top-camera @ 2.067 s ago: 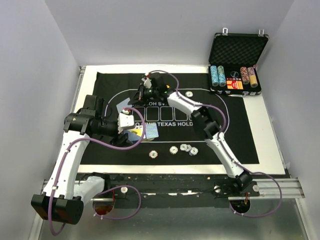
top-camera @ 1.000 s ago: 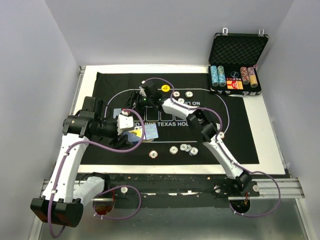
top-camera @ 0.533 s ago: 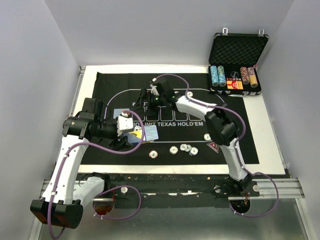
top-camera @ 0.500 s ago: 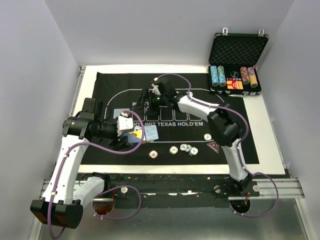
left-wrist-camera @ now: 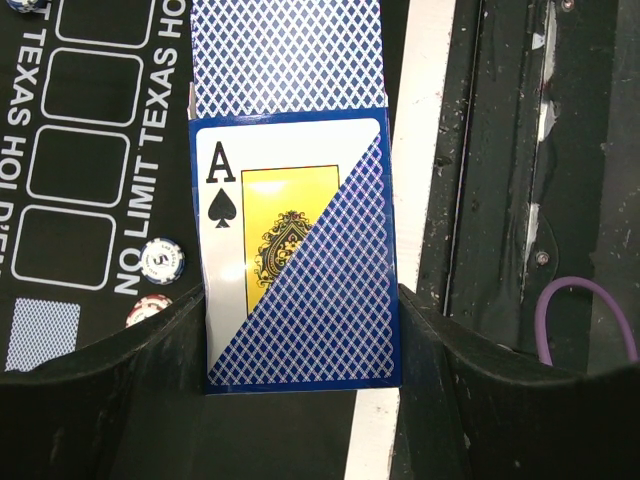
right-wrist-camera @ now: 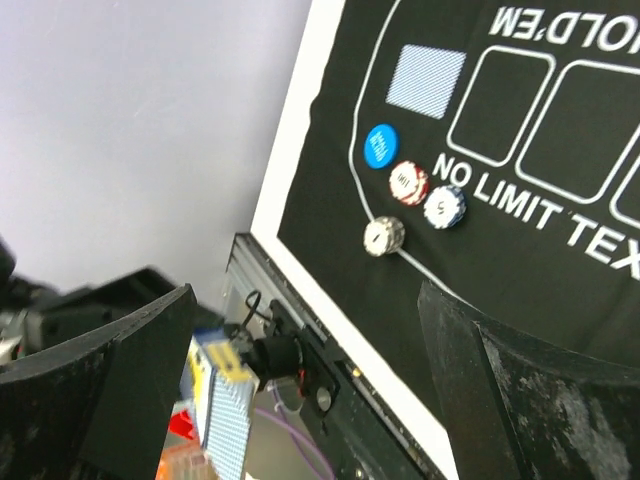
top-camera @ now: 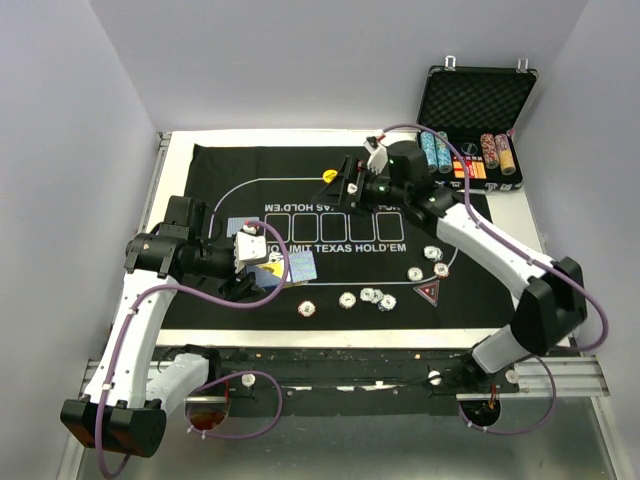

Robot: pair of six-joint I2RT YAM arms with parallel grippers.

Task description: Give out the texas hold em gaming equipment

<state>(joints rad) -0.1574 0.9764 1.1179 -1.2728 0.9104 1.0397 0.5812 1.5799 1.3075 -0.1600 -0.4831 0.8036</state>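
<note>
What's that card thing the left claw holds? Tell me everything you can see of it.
The card pack has a blue border; its front is split diagonally, an ace of spades and yellow emblem on one half, blue lattice on the other. A blue-backed card shows beyond it. The left gripper clamps its sides, holding it above the black mat.

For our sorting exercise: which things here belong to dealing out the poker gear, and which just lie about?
Job: blue-backed playing cards, small striped round poker chips, yellow round button, blue round button, dark red triangular marker, black felt mat, black foam-lined metal case.
Lying about: nothing.
</note>
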